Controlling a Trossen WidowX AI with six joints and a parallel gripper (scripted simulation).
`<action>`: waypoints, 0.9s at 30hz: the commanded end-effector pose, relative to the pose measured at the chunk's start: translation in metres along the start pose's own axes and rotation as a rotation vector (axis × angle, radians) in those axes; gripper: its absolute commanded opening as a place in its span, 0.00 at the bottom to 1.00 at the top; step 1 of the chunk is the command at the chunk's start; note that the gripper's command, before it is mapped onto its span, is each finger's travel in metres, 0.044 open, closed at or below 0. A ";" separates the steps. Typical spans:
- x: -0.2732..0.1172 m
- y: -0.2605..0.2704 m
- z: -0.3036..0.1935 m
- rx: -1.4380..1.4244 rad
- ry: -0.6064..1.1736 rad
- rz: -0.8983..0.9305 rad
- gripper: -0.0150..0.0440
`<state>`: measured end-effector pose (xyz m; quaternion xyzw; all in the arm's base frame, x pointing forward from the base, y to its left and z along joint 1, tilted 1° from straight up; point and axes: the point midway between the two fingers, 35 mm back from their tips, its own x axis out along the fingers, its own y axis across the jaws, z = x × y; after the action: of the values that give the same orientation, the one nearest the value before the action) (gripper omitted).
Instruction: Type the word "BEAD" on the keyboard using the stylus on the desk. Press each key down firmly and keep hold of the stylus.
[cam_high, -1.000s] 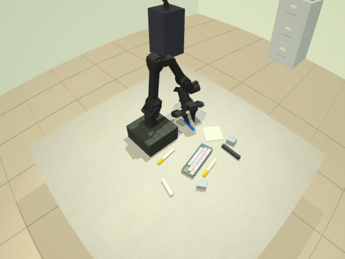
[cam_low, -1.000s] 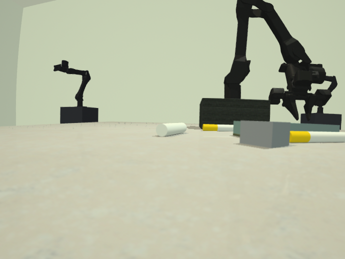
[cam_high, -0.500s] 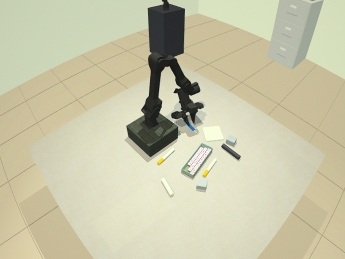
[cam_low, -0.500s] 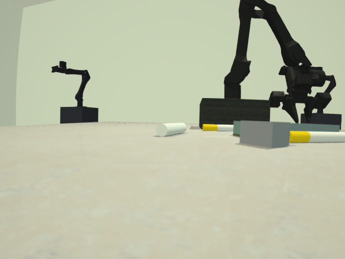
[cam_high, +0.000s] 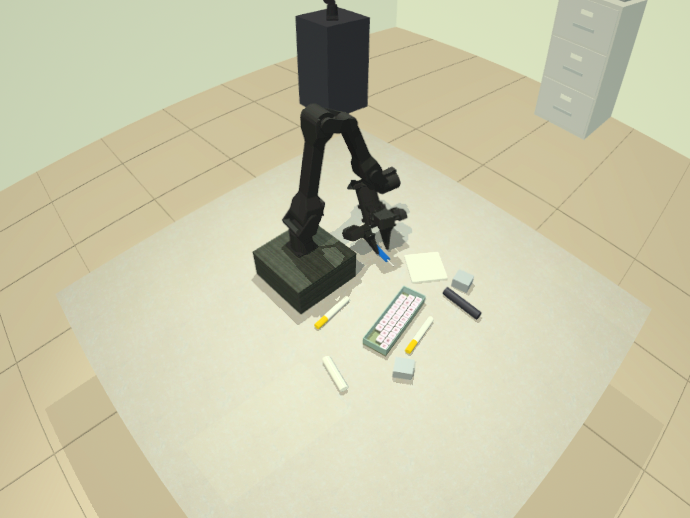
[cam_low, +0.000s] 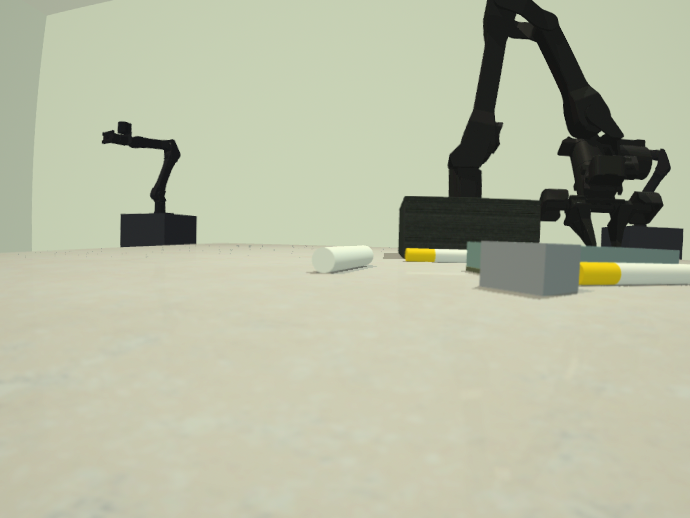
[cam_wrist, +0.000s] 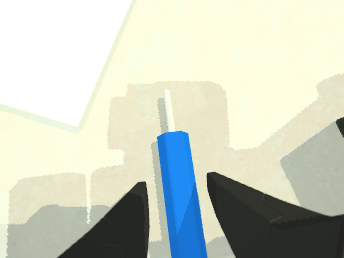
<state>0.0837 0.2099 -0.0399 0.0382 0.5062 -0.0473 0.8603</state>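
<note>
Wrist view: the gripper (cam_high: 382, 249) (cam_low: 603, 245) (cam_wrist: 177, 185) stands partly open, holding nothing, its 2 fingers on either side of the blue stylus (cam_high: 384, 254) (cam_wrist: 181, 195).

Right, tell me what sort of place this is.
Probably a robotics lab or workroom: an arm on a dark block, another arm on a pedestal behind, and a filing cabinet on the tiled floor.
</note>
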 end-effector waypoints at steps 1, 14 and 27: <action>0.004 -0.002 -0.002 -0.001 -0.004 -0.005 0.51; 0.007 -0.001 -0.004 -0.002 0.000 -0.002 0.46; 0.007 -0.001 -0.004 -0.002 0.000 -0.002 0.25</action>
<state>0.0836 0.2089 -0.0484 0.0362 0.5059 -0.0483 0.8605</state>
